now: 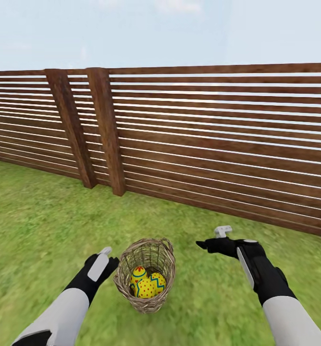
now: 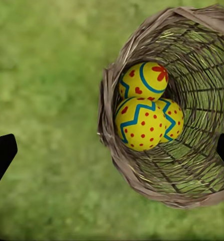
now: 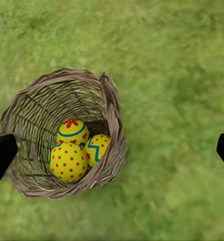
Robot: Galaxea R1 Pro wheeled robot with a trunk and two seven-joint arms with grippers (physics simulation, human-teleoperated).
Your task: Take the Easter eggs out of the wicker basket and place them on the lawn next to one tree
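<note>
The wicker basket (image 1: 146, 276) stands on the lawn (image 1: 40, 226) between my two arms, its rim (image 2: 108, 95) tan and woven. Three yellow Easter eggs lie together at its bottom: one with a blue band and a red flower (image 2: 143, 80), one with red dots and a blue zigzag (image 2: 140, 124), and one half hidden behind them (image 2: 171, 118). The same eggs (image 3: 74, 150) show in the right wrist view. My left gripper (image 1: 108, 257) hovers open just left of the basket. Above and to the basket's right, my right gripper (image 1: 212, 238) also stands open. Both hold nothing.
A brown horizontal-slat wooden fence (image 1: 203, 139) with two thick posts (image 1: 105, 129) runs across the back of the garden. Mottled green grass spreads to the left, right and front of the basket.
</note>
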